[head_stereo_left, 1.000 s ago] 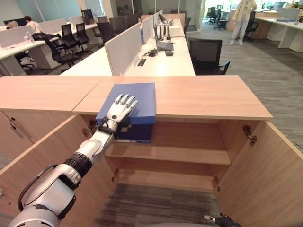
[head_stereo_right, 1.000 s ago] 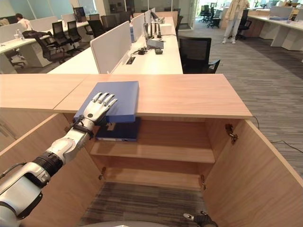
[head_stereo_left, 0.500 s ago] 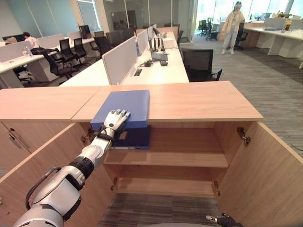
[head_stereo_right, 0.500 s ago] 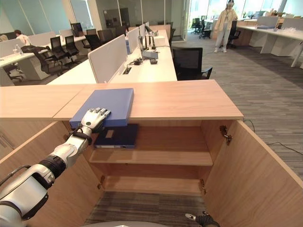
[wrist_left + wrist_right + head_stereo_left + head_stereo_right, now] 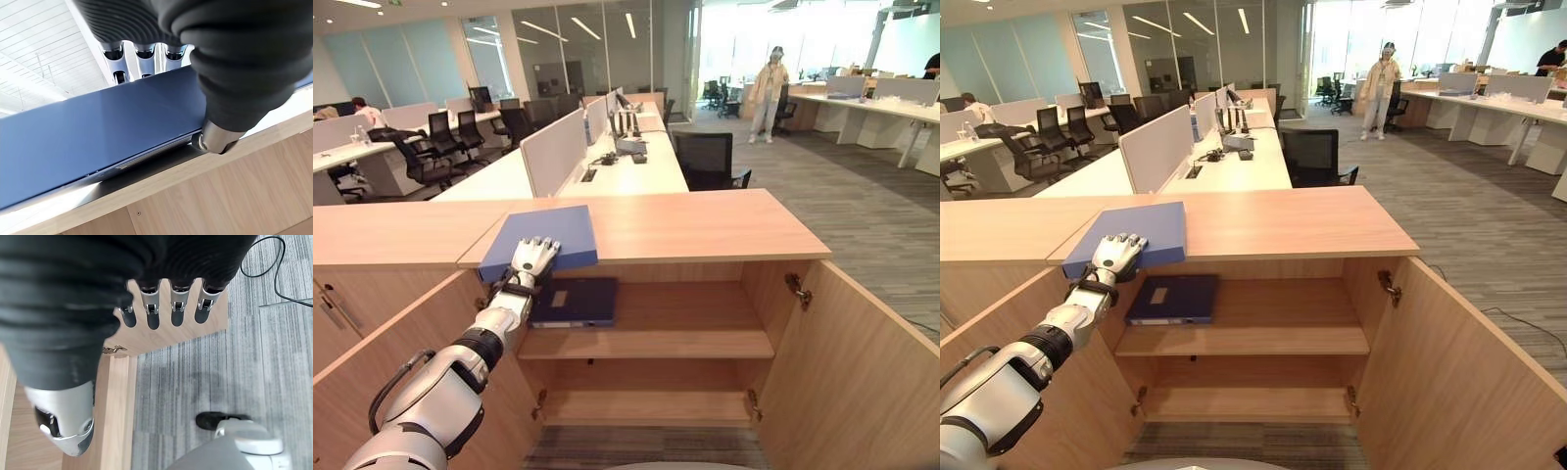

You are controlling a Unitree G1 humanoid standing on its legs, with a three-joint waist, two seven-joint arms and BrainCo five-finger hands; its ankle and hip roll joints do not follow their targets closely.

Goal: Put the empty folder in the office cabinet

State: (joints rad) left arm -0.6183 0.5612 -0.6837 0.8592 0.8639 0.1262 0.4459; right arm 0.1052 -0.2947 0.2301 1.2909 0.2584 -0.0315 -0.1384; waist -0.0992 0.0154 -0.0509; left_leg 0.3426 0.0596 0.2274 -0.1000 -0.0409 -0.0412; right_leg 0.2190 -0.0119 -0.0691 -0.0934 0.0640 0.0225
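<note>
The left arm [image 5: 431, 401] is built of rounded silver-grey shells with a black band near the forearm. A dark ribbed cover wraps the palm side of the left hand [image 5: 530, 258], whose fingers [image 5: 142, 56] are silver with dark tips. The right hand [image 5: 166, 308] has the same ribbed cover and a silver thumb [image 5: 66, 418].

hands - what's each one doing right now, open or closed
Left hand: shut on the blue folder at the cabinet top's front edge.
Right hand: open, holding nothing, hanging above the floor.
</note>
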